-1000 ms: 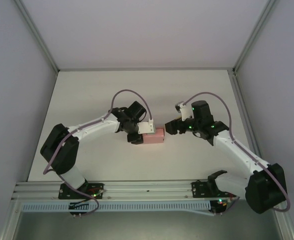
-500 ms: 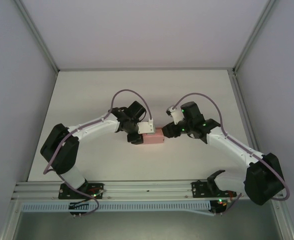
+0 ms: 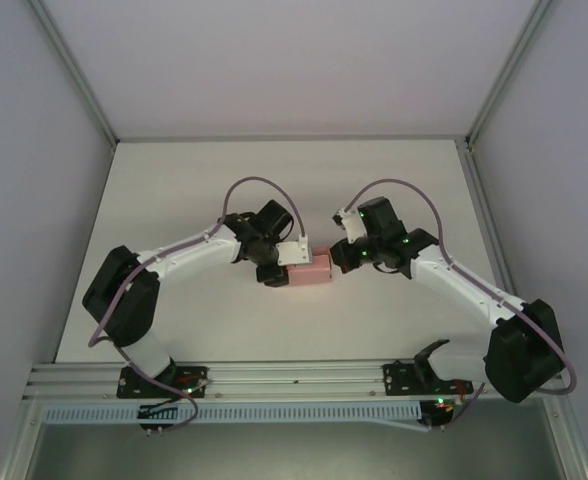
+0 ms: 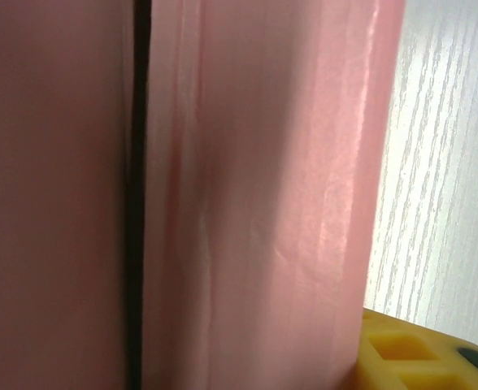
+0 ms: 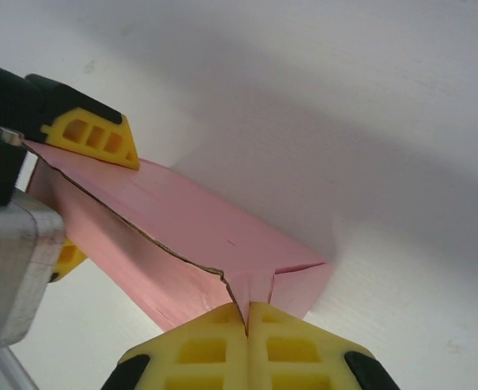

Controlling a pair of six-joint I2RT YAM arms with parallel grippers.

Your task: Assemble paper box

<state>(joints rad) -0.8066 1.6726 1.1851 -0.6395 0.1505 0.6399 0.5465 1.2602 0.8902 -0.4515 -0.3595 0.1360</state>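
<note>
The paper box (image 3: 311,271) is a small salmon-pink rectangular box lying mid-table between the two arms. My left gripper (image 3: 279,268) is part open around its left end. The left gripper's yellow fingers (image 5: 93,136) press the box (image 5: 190,227) from both sides. In the left wrist view the pink card (image 4: 263,203) is very close, with one yellow fingertip (image 4: 418,353) at the lower right. My right gripper (image 3: 340,262) is at the box's right end. Its fingers (image 5: 247,321) are shut together on a small pink flap at the box's corner.
The white table (image 3: 274,190) stretches back to grey walls on three sides. Slanted metal posts (image 3: 74,70) stand at the back corners. An aluminium rail (image 3: 294,375) with the arm bases runs along the near edge.
My right gripper has moved left to the box's right end and gone from open to shut, pinching the flap. The left gripper and the box have barely moved.
</note>
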